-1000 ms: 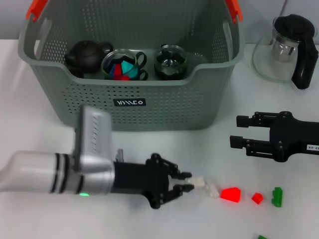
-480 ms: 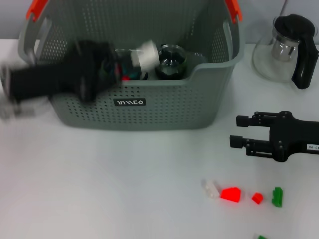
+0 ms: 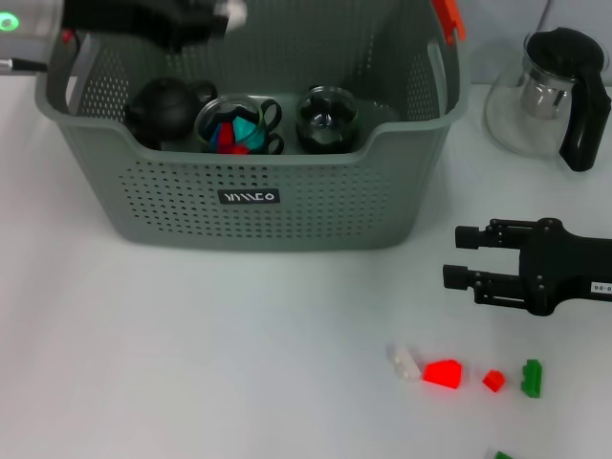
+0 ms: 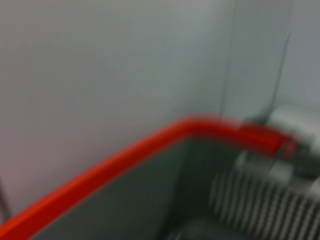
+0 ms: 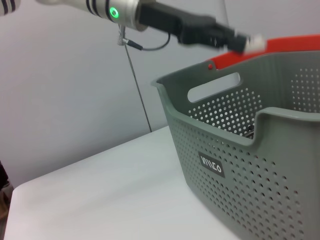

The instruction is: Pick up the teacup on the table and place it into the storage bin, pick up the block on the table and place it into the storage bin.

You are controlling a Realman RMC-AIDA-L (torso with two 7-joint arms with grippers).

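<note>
5 loose blocks, nearest row: clear block [image 3: 404, 362], big red block [image 3: 443, 373], small red block [image 3: 493, 381], green block [image 3: 532, 378], plus 2nd green block [image 3: 502, 456] cut off by the picture edge. All on table [image 3: 191, 363], well apart from the bin.
R gripper [image 3: 461, 256]: low over table just beyond the blocks, fingers spread wide, empty, idle.
Bin [image 3: 287, 163]: 1, grey, black label [image 3: 249, 197] facing front, orange clip [image 3: 446, 17] at far R corner.
Bin contents: 1 black teapot [image 3: 167, 105], 2 glass cups; L cup [image 3: 234, 124] has red/teal bits inside, R cup [image 3: 327, 117] looks empty. No cup seen on table, so cup step looks done.
L gripper [image 3: 222, 13]: high over bin's far L corner, fingers pinched narrow on a small white block [image 3: 234, 11]; R wrist view agrees, block at the fingertips.
Step (judged): block drop-in, carry phase.
Next move needs: get the tip inside the rim, lower a little, open; aim for bare floor, not onto the glass.
Jug [image 3: 550, 91]: 1, glass w/ black handle, far R, outside bin.
</note>
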